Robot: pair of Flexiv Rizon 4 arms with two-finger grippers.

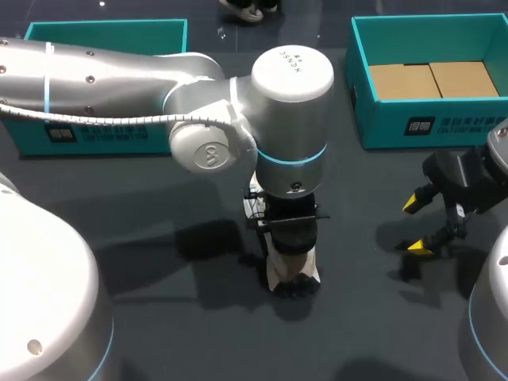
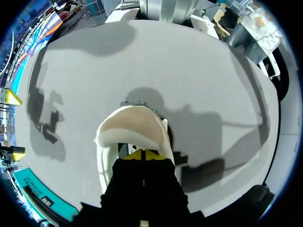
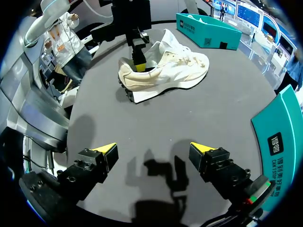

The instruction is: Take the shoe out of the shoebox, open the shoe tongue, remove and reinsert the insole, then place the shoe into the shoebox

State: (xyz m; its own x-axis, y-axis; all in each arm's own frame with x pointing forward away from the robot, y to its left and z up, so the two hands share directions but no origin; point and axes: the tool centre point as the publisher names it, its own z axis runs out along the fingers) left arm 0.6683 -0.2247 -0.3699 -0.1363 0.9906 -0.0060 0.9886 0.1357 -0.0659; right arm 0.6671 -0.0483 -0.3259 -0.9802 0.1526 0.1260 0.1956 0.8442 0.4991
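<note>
A cream sneaker [image 1: 298,274] lies on the dark table [image 1: 159,317] at the middle, partly hidden under my left arm's wrist. My left gripper [image 2: 144,154] points down into the shoe's opening [image 2: 132,125] near the heel, its yellow tips pressed together; whether anything thin is pinched between them I cannot see. In the right wrist view the sneaker [image 3: 175,71] rests on its sole ahead of my right gripper [image 3: 154,149], with the left gripper [image 3: 138,61] in its collar. A flat white piece [image 3: 142,97] pokes out under the heel. My right gripper [image 1: 417,225] hangs open and empty at the right.
An open teal shoebox [image 1: 361,87] with brown cardboard inside stands at the back right, close behind my right gripper. A second teal box [image 1: 103,36] stands at the back left behind my left arm. Bare tabletop lies between the shoe and my right gripper.
</note>
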